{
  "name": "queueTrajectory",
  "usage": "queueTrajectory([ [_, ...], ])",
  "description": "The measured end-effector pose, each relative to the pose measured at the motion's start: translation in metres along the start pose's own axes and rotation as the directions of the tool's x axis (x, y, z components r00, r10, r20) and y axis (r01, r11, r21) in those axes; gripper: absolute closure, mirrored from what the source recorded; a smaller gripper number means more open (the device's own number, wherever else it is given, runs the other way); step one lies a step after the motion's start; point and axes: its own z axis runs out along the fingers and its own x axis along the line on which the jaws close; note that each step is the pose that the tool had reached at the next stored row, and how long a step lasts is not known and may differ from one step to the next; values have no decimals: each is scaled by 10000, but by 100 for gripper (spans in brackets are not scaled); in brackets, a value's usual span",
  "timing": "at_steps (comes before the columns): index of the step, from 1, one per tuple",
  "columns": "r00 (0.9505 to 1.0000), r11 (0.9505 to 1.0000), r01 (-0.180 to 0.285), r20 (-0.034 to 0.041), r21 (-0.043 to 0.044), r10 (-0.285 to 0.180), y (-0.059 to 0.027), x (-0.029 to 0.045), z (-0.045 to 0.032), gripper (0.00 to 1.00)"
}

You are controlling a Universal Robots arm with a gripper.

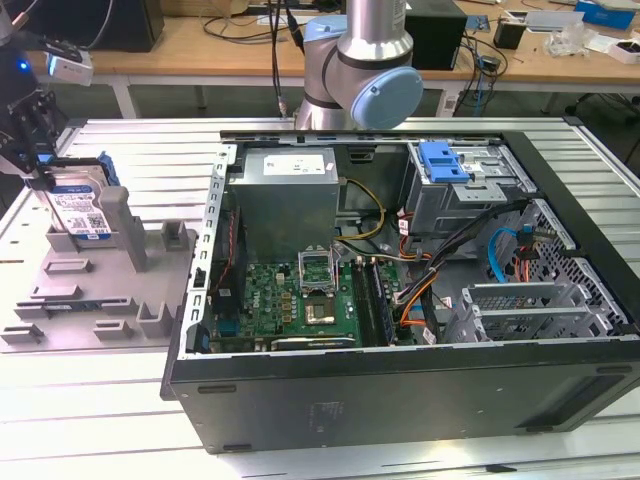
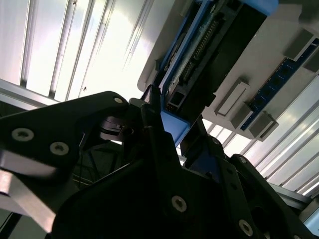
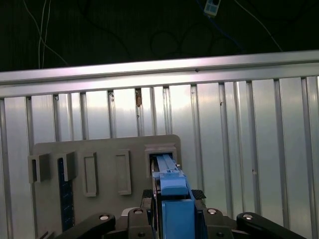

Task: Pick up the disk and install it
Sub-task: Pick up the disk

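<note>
Now the gripper: clamped on the disk, one finger on each side of its blue frame.
Disk: stands on its edge in a slot of the grey holder, so its top is easy to grab.
Grey holder: sits on the ribbed table, beside the open computer case.
Drive cage: inside the case, likely the disk's home.

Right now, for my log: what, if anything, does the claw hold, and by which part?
The claw grips the disk by its blue-framed upper edge, while the disk stands upright in the grey holder.
</note>
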Motion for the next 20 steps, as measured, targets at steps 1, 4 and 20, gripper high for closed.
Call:
queueTrajectory([
  [1, 10000, 10000, 0, 0, 1, 0, 0, 0, 1, 61],
  [4, 10000, 10000, 0, 0, 1, 0, 0, 0, 5, 61],
  [20, 10000, 10000, -1, 0, 0, 1, 0, 0, 12, 63],
])
